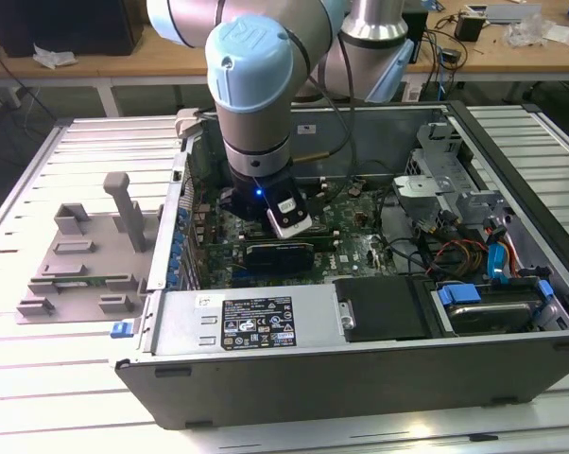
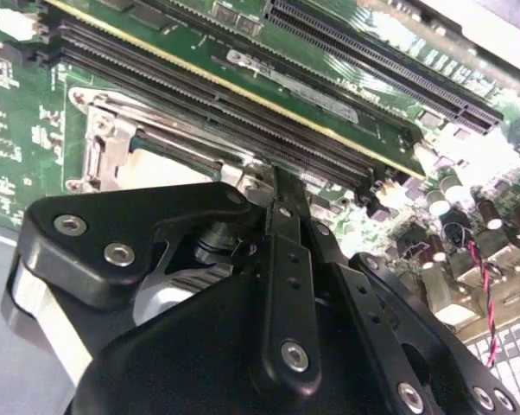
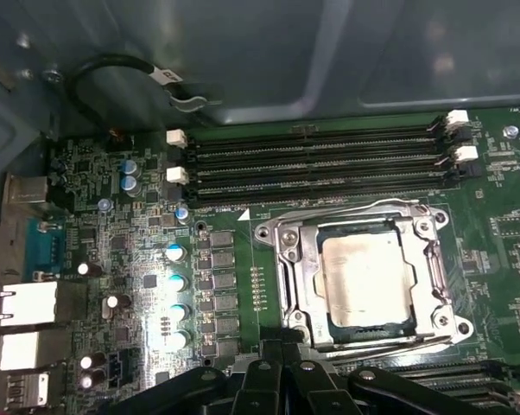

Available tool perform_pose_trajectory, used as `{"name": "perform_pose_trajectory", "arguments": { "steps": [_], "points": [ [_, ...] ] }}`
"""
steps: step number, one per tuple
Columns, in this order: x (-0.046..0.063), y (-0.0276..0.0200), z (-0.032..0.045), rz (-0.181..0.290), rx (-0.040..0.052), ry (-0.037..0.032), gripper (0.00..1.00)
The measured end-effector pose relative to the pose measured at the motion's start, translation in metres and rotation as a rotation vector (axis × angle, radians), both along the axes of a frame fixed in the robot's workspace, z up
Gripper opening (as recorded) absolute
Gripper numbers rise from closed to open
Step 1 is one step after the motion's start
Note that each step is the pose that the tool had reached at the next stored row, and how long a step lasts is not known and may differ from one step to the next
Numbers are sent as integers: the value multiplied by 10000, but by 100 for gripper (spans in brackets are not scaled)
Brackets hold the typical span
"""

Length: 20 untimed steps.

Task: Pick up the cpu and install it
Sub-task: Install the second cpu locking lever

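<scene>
Fingers (image 3: 265, 347) of mine look clenched together in the first wrist view: the two black tips meet with no gap that I can make out, and nothing sits between them. My gripper (image 3: 277, 339) hangs just beside the near edge of the socket frame (image 3: 288, 252), whose metal rim stands open around the cpu (image 3: 366, 277). The cpu lies flat inside that frame, pale silver top up, apart from my tips. Beyond the frame run the long black memory slots (image 3: 312, 161), and the green motherboard (image 3: 96, 173) spreads out to the side with its round capacitors (image 3: 175, 281).

Turning to the second wrist view, my black linkage bars converge to one point, so the gripper (image 2: 273, 177) again reads as closed and empty. Just past the tips I see a corner of the socket frame (image 2: 100, 138) and a pale patch of the cpu (image 2: 169, 170) within it, mostly hidden by my own knuckle. The memory slots (image 2: 243, 95) run slantwise behind.

From the exterior view, my arm (image 1: 251, 85) reaches straight down into the open computer case (image 1: 360, 378), the wrist low over the board. A grey tray (image 1: 77, 255) with upright posts rests on the slatted table (image 1: 39, 397) toward the exterior view's left, outside the case.
</scene>
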<state>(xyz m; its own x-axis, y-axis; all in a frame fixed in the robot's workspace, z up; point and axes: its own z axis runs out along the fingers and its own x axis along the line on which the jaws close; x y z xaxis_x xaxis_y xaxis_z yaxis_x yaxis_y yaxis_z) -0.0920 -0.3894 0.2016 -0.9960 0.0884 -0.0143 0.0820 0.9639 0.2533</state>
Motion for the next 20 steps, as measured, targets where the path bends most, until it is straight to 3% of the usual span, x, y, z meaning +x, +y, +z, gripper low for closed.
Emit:
{"name": "perform_pose_trajectory", "arguments": {
  "steps": [2,3,6,8,11,15,17,20],
  "points": [
    [0,-1,89,1,-12,2,11],
    [0,-1,200,0,-70,2,11],
    [3,0,321,0,-307,3,11],
    [5,-1,343,-1,-506,11,11],
    [85,-1,344,-15,-553,18,11],
    [344,0,344,-44,-588,32,11],
    [383,9,344,-45,-597,33,11],
    [445,107,344,-46,-630,32,11]
  ]
}}
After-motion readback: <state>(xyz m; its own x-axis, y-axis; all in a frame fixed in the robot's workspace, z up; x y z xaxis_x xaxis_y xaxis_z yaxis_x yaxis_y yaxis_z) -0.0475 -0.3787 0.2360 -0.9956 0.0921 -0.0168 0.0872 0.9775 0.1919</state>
